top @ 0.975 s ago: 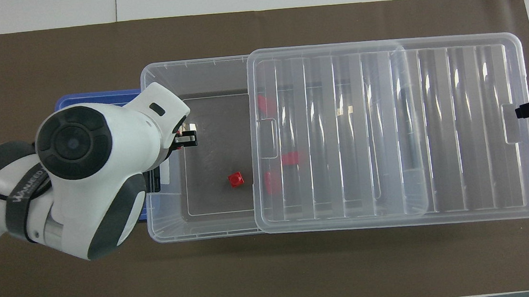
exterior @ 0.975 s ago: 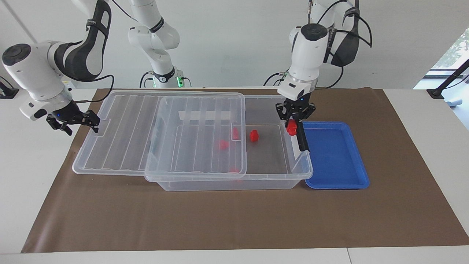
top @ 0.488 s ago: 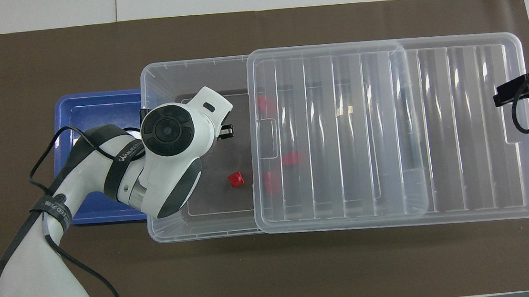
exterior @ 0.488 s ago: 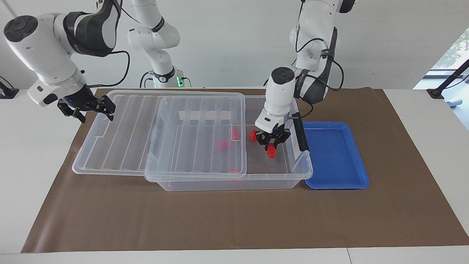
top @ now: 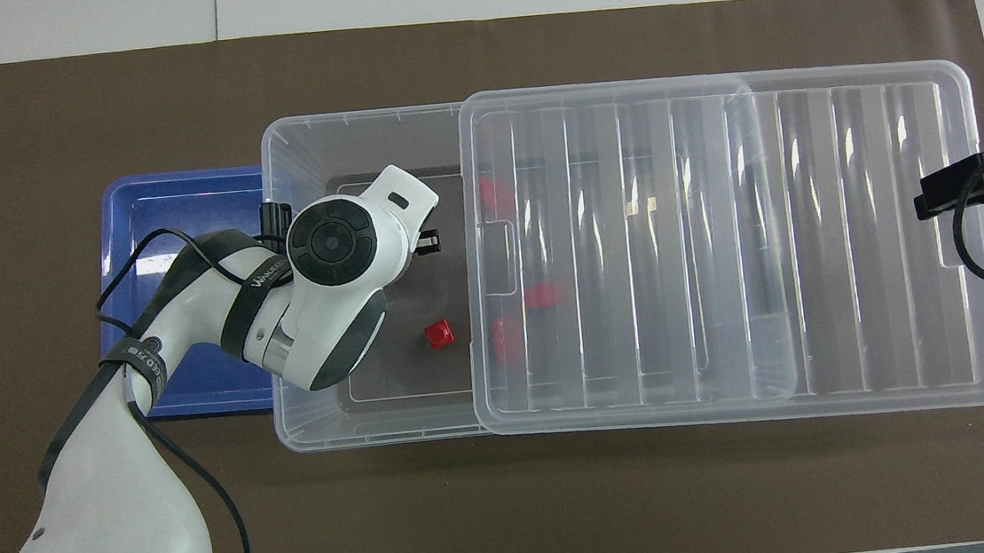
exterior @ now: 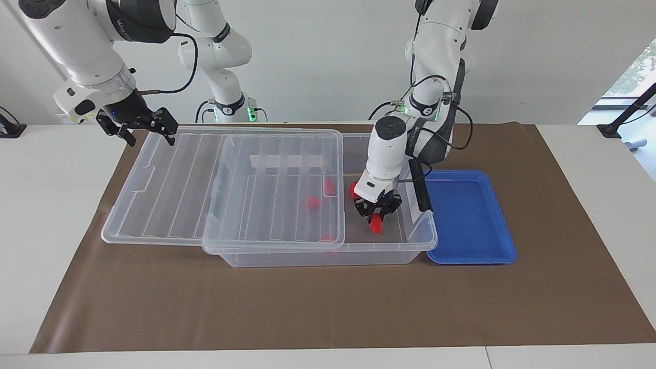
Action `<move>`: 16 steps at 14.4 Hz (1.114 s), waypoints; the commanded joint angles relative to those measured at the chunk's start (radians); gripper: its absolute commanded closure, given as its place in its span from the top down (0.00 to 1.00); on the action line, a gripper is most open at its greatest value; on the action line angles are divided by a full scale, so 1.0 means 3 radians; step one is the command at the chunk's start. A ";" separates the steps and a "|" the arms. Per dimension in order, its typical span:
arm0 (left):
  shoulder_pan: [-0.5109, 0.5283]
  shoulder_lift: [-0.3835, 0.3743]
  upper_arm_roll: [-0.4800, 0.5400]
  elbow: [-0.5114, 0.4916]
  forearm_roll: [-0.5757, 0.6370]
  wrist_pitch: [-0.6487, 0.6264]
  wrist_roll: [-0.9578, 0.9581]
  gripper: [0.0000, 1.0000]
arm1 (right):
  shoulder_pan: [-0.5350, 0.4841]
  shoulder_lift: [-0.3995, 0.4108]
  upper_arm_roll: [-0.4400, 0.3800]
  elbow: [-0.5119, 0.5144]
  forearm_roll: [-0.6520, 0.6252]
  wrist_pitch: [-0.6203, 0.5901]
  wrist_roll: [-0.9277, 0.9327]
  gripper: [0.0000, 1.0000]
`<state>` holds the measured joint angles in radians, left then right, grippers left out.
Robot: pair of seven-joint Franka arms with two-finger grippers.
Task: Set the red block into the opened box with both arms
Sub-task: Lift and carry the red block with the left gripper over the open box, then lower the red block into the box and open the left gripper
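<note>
Five red blocks show: one red block [exterior: 377,223] clenched in the left gripper [exterior: 377,219] low inside the open end of the box [exterior: 328,253], one loose block [top: 438,335] on the box floor nearer the robots, and three seen dimly through the lid [exterior: 154,205], which is slid toward the right arm's end of the box. The right gripper [exterior: 137,125], fingers spread and holding nothing, hangs over the lid's short edge nearest its own arm. One blue tray [exterior: 474,225] touches the box's open end; the left arm [top: 192,312] carries a band with small white lettering I cannot make out.
</note>
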<state>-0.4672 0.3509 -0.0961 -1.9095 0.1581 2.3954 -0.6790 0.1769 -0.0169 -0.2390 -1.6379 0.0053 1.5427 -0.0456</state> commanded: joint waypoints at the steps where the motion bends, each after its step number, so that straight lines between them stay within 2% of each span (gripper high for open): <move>1: 0.0008 0.0017 0.0019 -0.0006 0.0107 0.0130 -0.0099 0.00 | 0.0019 -0.0056 0.0020 -0.0073 -0.0028 -0.0019 0.0085 1.00; 2: 0.0008 0.0022 0.0019 -0.0006 0.0107 0.0140 -0.0165 0.10 | 0.0059 -0.0061 0.0020 -0.0073 -0.0028 -0.0019 0.0085 1.00; 3: 0.0008 0.0022 0.0019 -0.0006 0.0107 0.0140 -0.0206 0.40 | 0.0075 -0.0061 0.0020 -0.0078 -0.0028 -0.0024 0.0085 1.00; 4: 0.0008 0.0022 0.0019 -0.0001 0.0107 0.0135 -0.0201 0.67 | 0.0080 -0.0066 0.0020 -0.0088 -0.0028 -0.0019 0.0085 1.00; 5: 0.0003 0.0017 0.0019 0.0004 0.0107 0.0130 -0.0201 0.86 | 0.0085 -0.0066 0.0020 -0.0083 -0.0028 -0.0019 0.0085 1.00; 6: 0.0003 -0.0009 0.0019 0.0004 0.0107 0.0110 -0.0186 0.93 | 0.0085 -0.0066 0.0020 -0.0083 -0.0028 -0.0019 0.0080 1.00; 8: 0.0043 -0.0136 0.0019 -0.0001 0.0107 0.0049 -0.0176 1.00 | 0.0080 -0.0066 0.0015 -0.0093 -0.0038 -0.0014 0.0080 1.00; 12: 0.0049 -0.0534 0.0013 0.0024 0.0092 -0.0487 -0.0125 1.00 | 0.0014 -0.0061 -0.0006 -0.0109 -0.0043 0.0139 -0.0174 1.00; 13: 0.0049 -0.0642 0.0013 0.0025 0.0071 -0.0646 -0.0115 1.00 | -0.0072 -0.0071 -0.0006 -0.0159 -0.0043 0.0165 -0.0190 0.97; 14: 0.0054 -0.0744 0.0024 0.0035 0.0046 -0.0794 -0.0109 1.00 | -0.0159 -0.0112 -0.0006 -0.0241 -0.0043 0.0236 -0.0216 0.74; 16: 0.0084 -0.0969 0.0039 0.0025 -0.0092 -0.0973 -0.0069 1.00 | -0.0379 -0.0158 -0.0006 -0.0420 -0.0038 0.0455 -0.0531 0.16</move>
<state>-0.4525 0.1297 -0.0891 -1.8858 0.1549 2.1623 -0.7099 0.1242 -0.0212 -0.2465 -1.6797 -0.0005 1.6102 -0.1190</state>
